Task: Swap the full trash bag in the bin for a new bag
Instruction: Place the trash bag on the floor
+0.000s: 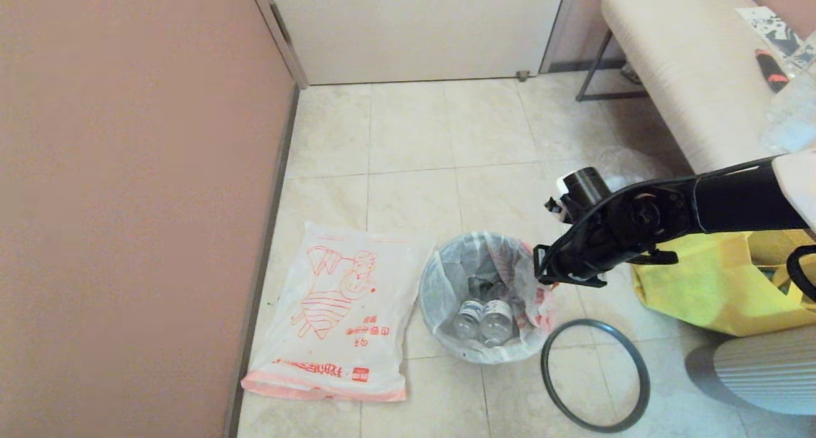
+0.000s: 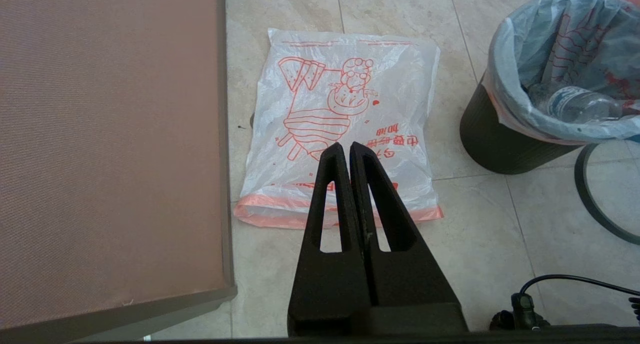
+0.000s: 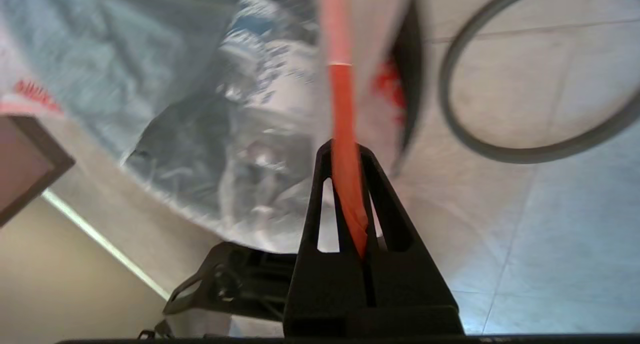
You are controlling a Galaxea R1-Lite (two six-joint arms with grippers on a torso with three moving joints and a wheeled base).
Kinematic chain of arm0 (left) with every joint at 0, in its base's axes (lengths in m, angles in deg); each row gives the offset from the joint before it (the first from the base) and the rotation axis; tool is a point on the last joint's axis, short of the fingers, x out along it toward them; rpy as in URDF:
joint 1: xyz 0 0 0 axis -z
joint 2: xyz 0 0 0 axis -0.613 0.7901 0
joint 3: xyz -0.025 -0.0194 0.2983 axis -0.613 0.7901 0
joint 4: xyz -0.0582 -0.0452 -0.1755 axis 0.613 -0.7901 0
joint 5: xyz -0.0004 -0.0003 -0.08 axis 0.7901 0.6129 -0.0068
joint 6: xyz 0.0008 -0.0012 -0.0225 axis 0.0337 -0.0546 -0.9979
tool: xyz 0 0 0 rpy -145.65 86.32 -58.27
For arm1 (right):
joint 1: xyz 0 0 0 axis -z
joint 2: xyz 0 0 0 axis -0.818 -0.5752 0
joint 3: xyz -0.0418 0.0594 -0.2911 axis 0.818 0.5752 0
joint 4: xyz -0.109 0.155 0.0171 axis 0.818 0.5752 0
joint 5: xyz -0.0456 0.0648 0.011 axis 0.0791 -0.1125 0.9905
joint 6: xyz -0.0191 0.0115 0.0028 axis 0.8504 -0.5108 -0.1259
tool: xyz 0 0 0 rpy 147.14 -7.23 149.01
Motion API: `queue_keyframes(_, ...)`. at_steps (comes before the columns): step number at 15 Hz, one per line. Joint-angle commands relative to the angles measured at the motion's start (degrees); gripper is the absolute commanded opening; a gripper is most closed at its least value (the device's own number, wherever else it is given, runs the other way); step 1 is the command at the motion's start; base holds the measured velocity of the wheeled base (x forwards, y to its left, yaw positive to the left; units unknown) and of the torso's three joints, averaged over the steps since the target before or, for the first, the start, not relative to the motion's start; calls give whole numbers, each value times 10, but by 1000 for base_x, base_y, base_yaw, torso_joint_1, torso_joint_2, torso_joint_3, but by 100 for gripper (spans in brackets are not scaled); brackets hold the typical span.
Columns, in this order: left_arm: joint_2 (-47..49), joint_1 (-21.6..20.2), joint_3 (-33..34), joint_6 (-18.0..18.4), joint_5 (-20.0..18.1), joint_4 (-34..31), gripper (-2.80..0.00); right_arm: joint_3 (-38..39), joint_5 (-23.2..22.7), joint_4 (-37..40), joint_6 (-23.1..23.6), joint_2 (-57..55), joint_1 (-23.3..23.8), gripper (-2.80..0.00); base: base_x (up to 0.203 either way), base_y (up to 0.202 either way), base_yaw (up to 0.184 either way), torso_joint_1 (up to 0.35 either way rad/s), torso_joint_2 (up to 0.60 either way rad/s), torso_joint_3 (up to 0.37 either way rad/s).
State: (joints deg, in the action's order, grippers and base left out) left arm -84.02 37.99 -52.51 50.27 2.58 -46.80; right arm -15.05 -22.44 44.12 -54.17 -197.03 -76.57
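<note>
Beside the wall, the new bag (image 1: 331, 313) is laid flat on the tiled floor (image 1: 414, 138), thin white plastic with an orange-red figure. The left gripper (image 2: 347, 151) is held above it, jaws pressed together and empty. The full trash bag (image 1: 446, 278), crinkled, with clear bottles (image 1: 484, 320) inside, is seated in the round black bin (image 2: 500, 143). Its orange drawstring (image 3: 345, 184) is pinched by the right gripper (image 1: 542, 272), the arm stretched over the bin's rim. The grey hoop (image 1: 596, 374) is lying just beside the bin.

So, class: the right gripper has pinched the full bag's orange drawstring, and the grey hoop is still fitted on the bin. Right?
Not quite. The grey hoop lies on the floor beside the bin, as the head view shows. The right gripper does pinch the orange drawstring of the full bag.
</note>
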Motion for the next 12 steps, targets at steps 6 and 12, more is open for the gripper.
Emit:
queue_keyframes(6, 1, 0, 0, 0, 0, 0, -280, -48, 30, -5, -4, -108, -31, -280, 0, 0, 0, 0, 0, 0)
queue_keyframes(12, 1, 0, 0, 1, 0, 0, -280, -176, 36, 12, 3, -187, -37, -280, 0, 0, 0, 0, 0, 0)
